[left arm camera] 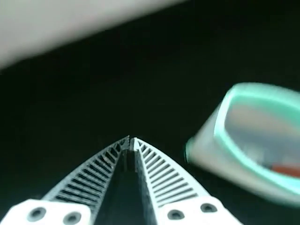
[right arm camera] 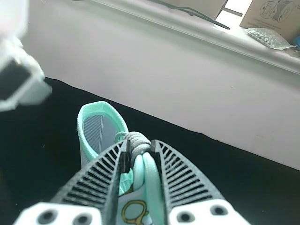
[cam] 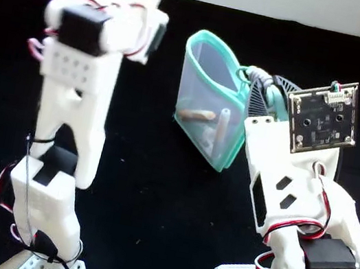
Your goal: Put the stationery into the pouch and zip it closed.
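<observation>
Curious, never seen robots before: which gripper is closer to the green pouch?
Right. The right gripper is clamped on the pouch at its end; the left gripper is shut, apart from it.

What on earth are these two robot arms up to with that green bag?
The right arm has its jaws shut on the grey cord at one end of a see-through pouch with a green rim. The pouch is open, with a few stationery pieces inside. The left arm is raised beside it, jaws shut on nothing.

The left gripper (left arm camera: 130, 139), its black ribbed fingers pressed together at the tips, hangs over the black tabletop (left arm camera: 117, 84). Off to one side of the tips, apart from them, lies the translucent mint-rimmed pouch (left arm camera: 253, 126), mouth open.
</observation>
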{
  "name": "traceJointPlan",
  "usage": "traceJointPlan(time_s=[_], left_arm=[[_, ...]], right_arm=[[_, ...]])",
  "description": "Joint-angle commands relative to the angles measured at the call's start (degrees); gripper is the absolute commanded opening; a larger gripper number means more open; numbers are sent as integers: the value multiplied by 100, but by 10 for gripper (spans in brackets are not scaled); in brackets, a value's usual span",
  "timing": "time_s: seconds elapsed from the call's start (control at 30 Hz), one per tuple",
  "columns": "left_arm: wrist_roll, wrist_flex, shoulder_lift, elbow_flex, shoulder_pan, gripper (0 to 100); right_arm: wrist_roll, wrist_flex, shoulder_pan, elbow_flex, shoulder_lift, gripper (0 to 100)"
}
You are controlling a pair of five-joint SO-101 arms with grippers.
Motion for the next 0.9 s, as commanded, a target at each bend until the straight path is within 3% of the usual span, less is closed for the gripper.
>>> traceJointPlan(time_s=[0.0, 0.2, 0.43, 0.87], left_arm=[[70, -18, -514, 1745, 242, 8], [334, -914, -655, 2949, 382, 8], [510, -2549, -655, 3767, 593, 8], [519, -3534, -646, 3793, 980, 8]], right_arm=[[-53, -171, 22, -233, 22, 8], [-202, -163, 31, -251, 22, 8], [-220, -154, 31, -268, 31, 8], [-211, -127, 13, -418, 22, 8]])
